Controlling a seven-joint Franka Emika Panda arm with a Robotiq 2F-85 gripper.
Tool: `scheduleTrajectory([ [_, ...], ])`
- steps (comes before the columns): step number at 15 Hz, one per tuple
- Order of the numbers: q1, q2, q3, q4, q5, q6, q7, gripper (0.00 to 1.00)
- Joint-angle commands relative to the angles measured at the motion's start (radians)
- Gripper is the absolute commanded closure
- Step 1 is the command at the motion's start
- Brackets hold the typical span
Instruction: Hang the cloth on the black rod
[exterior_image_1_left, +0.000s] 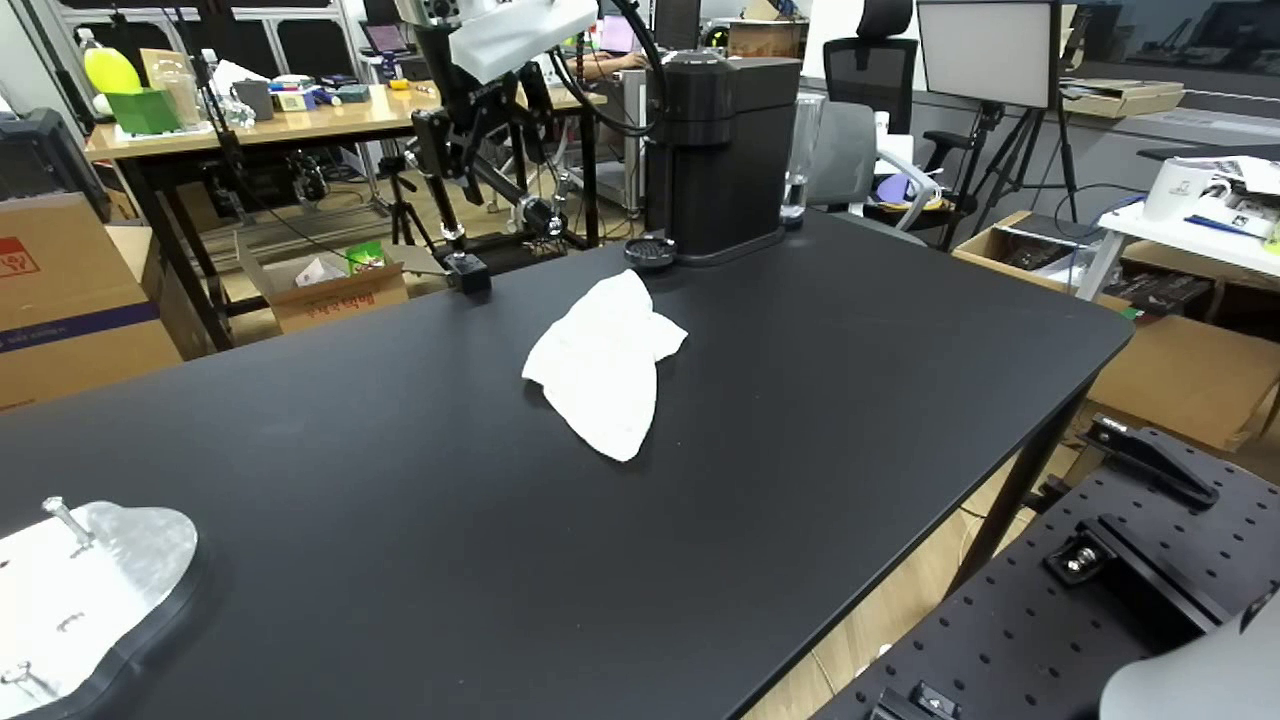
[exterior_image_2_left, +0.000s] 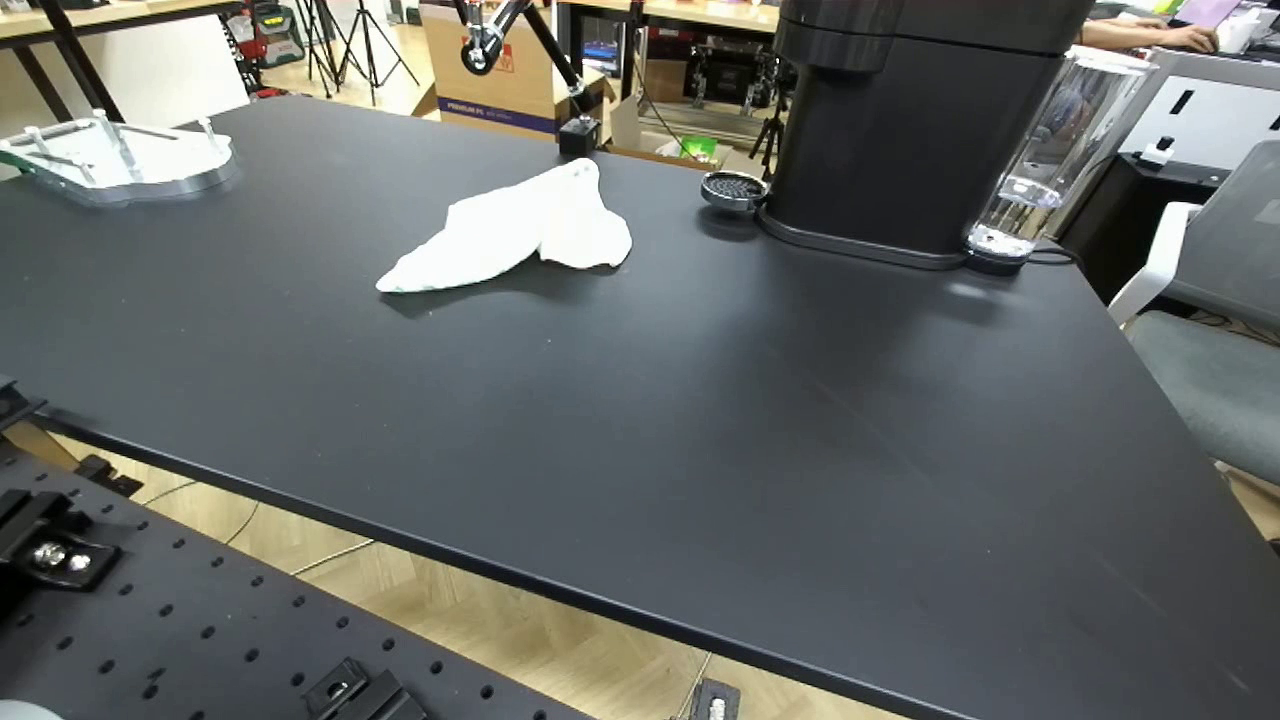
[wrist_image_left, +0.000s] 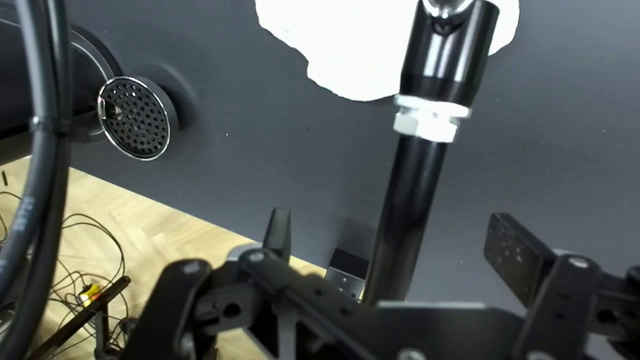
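Wrist view: the gripper has its jaws wide apart, holding nothing; the black rod shows betw. them, but can't tell if it's in the gap or beyond it. The cloth is up past the jaws, part hidden by the end of the black rod. The back edge of the worktop runs low down, by a black block, so the cloth is inward, twd the front edge (robot's side). In an exterior view the arm hangs high nr that back edge, pointing down, most of it out of shot. The cloth lies on the worktop, nearer the back edge, its long way going slantwise from the coffee machine end twd the front edge. In an exterior view the coffee machine sits nr a back corner & the cloth is a soft heap; no gripper shows. Prob. next: clear the black rod, reach in & down for the cloth.
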Motion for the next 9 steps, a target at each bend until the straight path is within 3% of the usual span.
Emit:
scheduleTrajectory([
  [1, 0.012, 0.003, -0.007, 0.013, 0.021, -0.034, 0.048, 0.0],
  [6, 0.002, 0.003, 0.018, 0.021, 0.142, -0.17, 0.047, 0.0],
  [9, 0.007, 0.004, 0.013, 0.019, 0.161, -0.15, 0.084, 0.0],
])
